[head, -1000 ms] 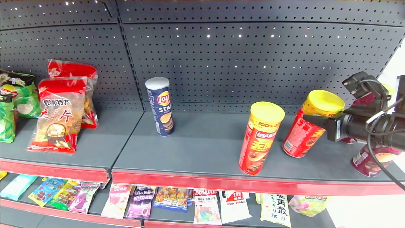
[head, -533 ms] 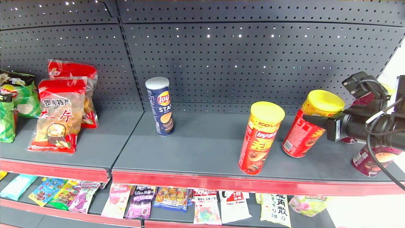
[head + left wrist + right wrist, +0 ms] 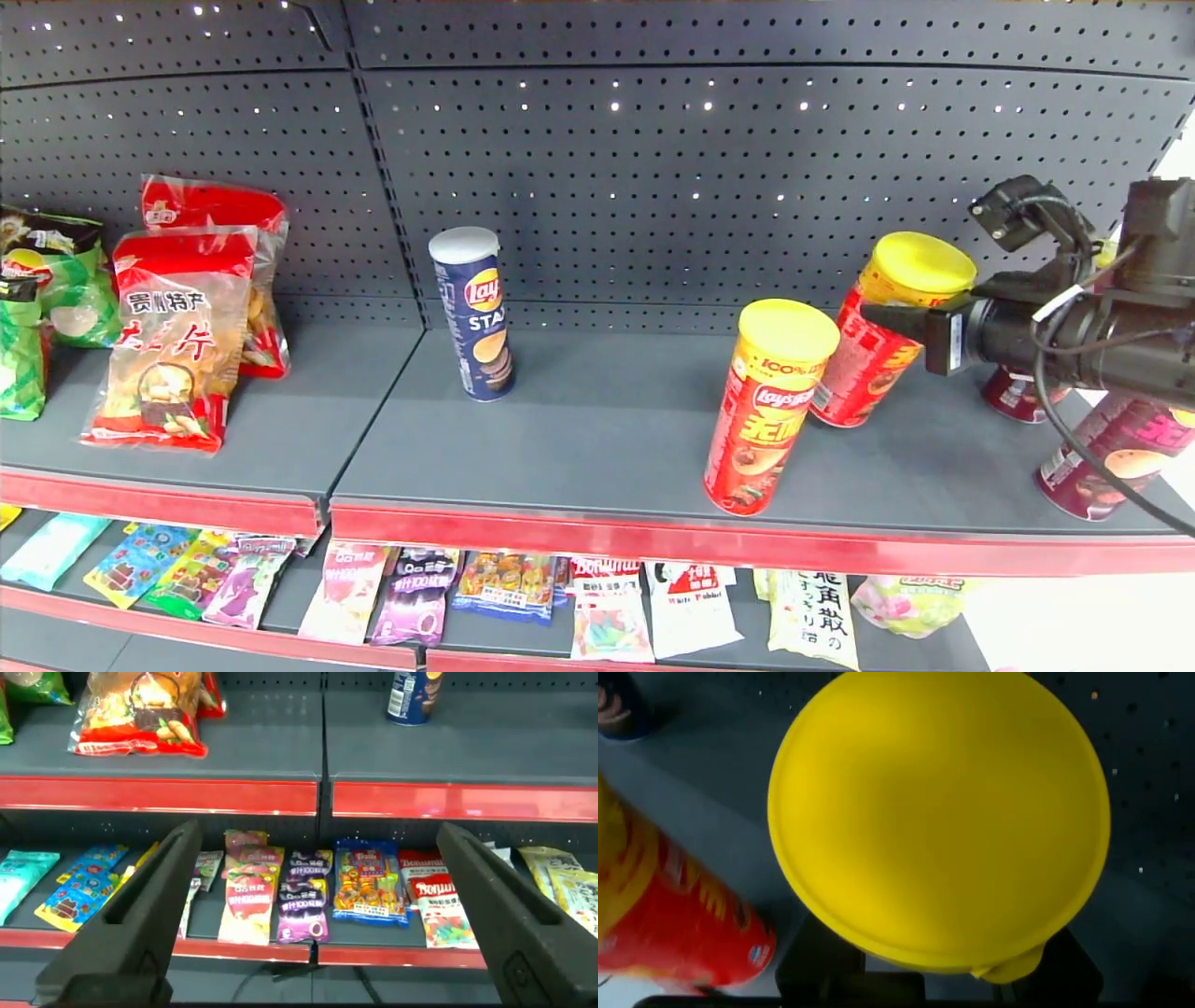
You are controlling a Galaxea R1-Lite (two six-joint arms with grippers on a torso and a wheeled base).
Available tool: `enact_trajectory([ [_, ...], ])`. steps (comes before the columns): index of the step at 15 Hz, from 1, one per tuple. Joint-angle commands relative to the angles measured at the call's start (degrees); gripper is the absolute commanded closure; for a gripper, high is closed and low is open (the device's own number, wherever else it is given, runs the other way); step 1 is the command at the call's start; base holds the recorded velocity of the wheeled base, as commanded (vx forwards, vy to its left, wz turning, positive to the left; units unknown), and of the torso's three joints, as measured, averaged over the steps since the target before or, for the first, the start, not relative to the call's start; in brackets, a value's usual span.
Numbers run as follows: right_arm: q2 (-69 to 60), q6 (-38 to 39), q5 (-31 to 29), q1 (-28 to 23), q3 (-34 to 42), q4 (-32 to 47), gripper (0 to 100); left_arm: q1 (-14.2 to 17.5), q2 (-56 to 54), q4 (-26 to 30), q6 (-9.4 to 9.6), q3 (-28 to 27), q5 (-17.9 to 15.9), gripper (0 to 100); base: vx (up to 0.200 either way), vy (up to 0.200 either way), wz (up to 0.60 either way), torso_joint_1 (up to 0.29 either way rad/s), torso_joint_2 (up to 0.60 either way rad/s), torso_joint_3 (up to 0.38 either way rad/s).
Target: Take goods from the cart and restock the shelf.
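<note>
A red chip can with a yellow lid (image 3: 864, 350) hangs tilted just above the grey shelf board (image 3: 579, 439), and my right gripper (image 3: 898, 322) is shut on its upper part. Its yellow lid (image 3: 938, 821) faces the right wrist camera. A second red can with a yellow lid (image 3: 770, 411) stands upright near the shelf's front edge, just left of the held one; its side shows as a red can (image 3: 673, 924) in the right wrist view. My left gripper (image 3: 313, 924) is open with nothing in it, level with the shelf's red front strip (image 3: 168, 795).
A blue can (image 3: 474, 317) stands mid-shelf. Two maroon cans (image 3: 1111, 448) (image 3: 1013, 392) stand at the right end, under my right arm. Red snack bags (image 3: 173, 345) and green bags (image 3: 37, 299) fill the left bay. Small packets (image 3: 308, 896) lie on the shelf below.
My right gripper has carried the red can slightly to the left, toward the back panel. The other goods have not moved.
</note>
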Motion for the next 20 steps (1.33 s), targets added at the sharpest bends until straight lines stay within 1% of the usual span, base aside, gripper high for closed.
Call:
enact_trajectory([
  [1, 7.63, -0.01, -0.25, 0.33, -7.06, 0.05, 100, -0.02, -0.03, 0.0, 0.0, 0.01, -0.08, 0, 0.0, 0.0, 0.0, 0.0, 0.0, 0.0],
  [4, 11.06, 0.07, -0.25, 0.77, -12.24, 0.23, 100, 0.07, -0.03, 0.0, 0.0, 0.1, 0.01, 0, 0.0, 0.0, 0.0, 0.0, 0.0, 0.0],
  [5, 11.67, 0.16, -0.25, 2.09, -13.39, 0.4, 100, 0.07, -0.03, 0.0, 0.0, 0.01, 0.01, 0, 0.0, 0.0, 0.0, 0.0, 0.0, 0.0],
  [8, 13.61, 0.34, -0.25, 3.32, -14.88, 0.4, 100, -0.02, -0.03, 0.0, 0.0, 0.01, 0.01, 0, 0.0, 0.0, 0.0, 0.0, 0.0, 0.0],
  [10, 14.92, 0.51, -0.25, 5.25, -16.46, 0.67, 100, 0.07, -0.03, 0.0, 0.0, 0.01, 0.01, 0, 0.0, 0.0, 0.0, 0.0, 0.0, 0.0],
  [20, 16.95, 0.43, -0.16, 5.78, -16.38, 0.67, 100, 0.07, -0.03, 0.0, 0.0, 0.01, 0.01, 0, 0.0, 0.0, 0.0, 0.0, 0.0, 0.0],
])
